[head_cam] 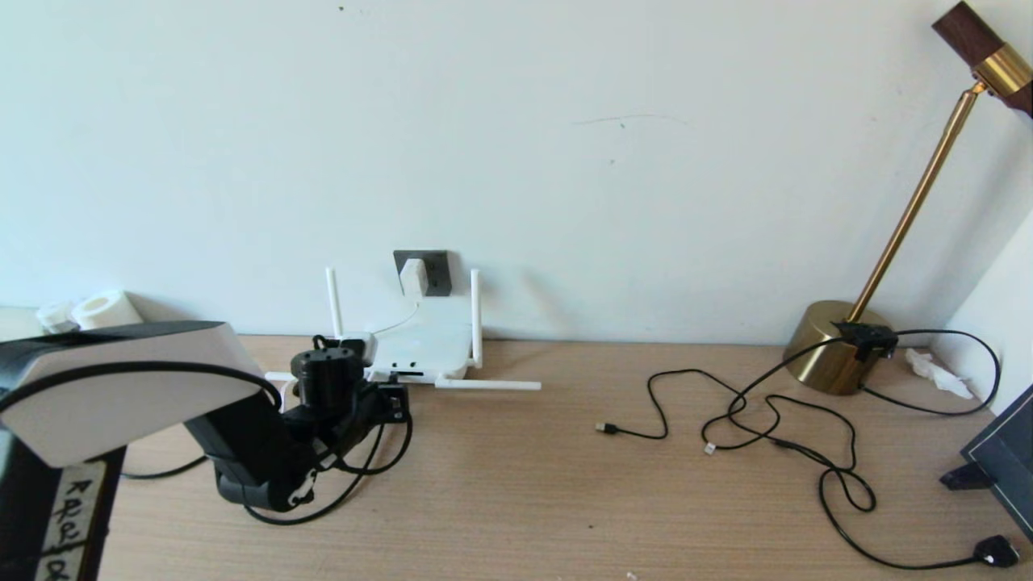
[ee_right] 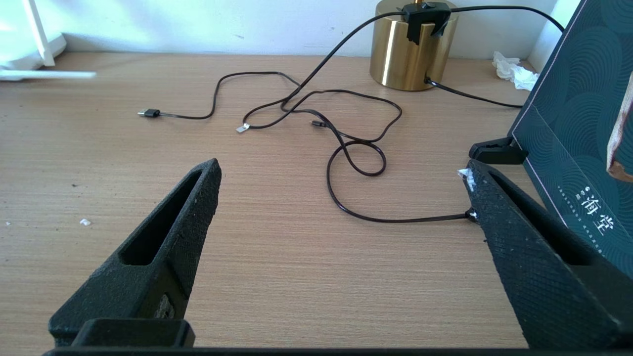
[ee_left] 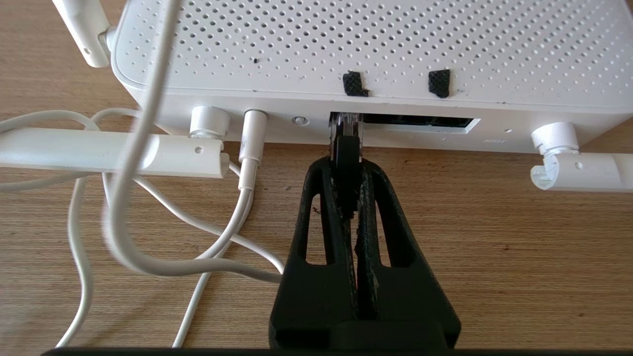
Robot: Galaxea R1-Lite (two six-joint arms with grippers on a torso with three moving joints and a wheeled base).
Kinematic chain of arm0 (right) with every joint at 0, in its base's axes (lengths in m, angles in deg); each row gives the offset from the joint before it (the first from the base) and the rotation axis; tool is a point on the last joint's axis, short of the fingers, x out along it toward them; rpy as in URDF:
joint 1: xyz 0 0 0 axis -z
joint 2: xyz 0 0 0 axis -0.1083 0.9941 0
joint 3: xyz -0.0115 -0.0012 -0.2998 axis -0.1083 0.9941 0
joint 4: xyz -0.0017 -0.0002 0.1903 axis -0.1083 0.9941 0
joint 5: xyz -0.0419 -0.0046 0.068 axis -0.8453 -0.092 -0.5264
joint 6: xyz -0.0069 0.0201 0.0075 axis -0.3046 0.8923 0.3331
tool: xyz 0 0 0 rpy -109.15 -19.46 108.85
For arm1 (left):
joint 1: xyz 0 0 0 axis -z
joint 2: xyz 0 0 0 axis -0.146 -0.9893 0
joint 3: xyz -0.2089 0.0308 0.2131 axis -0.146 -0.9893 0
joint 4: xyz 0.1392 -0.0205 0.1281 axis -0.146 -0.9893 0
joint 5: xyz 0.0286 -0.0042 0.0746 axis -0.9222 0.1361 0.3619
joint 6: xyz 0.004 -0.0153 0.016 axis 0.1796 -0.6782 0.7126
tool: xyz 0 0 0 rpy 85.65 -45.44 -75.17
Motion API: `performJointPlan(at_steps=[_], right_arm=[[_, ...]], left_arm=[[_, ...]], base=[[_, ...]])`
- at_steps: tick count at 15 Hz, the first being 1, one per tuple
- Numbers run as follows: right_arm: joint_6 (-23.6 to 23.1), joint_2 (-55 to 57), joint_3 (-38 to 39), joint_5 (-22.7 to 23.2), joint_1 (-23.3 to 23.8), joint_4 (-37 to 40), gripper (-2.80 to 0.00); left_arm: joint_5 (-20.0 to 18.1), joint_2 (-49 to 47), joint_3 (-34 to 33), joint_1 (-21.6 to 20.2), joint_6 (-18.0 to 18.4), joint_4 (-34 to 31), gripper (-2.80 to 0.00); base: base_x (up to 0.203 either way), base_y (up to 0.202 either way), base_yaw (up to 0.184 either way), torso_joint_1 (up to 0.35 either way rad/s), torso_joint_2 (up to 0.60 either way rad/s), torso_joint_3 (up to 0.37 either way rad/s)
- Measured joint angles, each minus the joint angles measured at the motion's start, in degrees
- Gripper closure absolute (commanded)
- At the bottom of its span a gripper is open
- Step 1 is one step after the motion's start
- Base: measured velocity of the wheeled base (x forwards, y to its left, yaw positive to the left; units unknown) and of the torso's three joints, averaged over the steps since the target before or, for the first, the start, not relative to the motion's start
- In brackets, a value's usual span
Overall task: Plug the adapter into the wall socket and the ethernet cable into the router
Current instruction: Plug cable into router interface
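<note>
Nearest to the robot, the right gripper (ee_right: 341, 178) hangs low over the bare wooden tabletop (ee_right: 277, 277) with its fingers wide apart and nothing between them. On the left side, the left gripper (ee_left: 346, 170) has its fingers pressed together on the ethernet cable (ee_left: 345, 151), just behind its clear connector, and this connector sits at the end slot of the dark port row on the router (ee_left: 366, 44). Thin white cords lie in loops on the tabletop beside it. Behind the router, on the wall, the adapter (head_cam: 413, 277) sits in the wall socket (head_cam: 437, 270), and its cord goes down to the router.
</note>
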Motion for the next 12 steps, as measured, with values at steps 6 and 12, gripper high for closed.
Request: performJointPlan(at_steps=[6,12], right_arm=[[0.0,0.0,0.0,0.0,0.0,-0.01,-2.8],[0.02,0.0,0.0,0.0,0.0,-0.03,-2.8]], left_arm=[[0.01,1.36,-0.86,0.04,0.02,0.03,0.0],[0.03,1.49,-0.78,0.09,0.41,-0.11,0.0]], base=[[0.0,0.0,0.0,0.0,0.0,0.0],[0.0,0.0,0.0,0.0,0.0,0.0]])
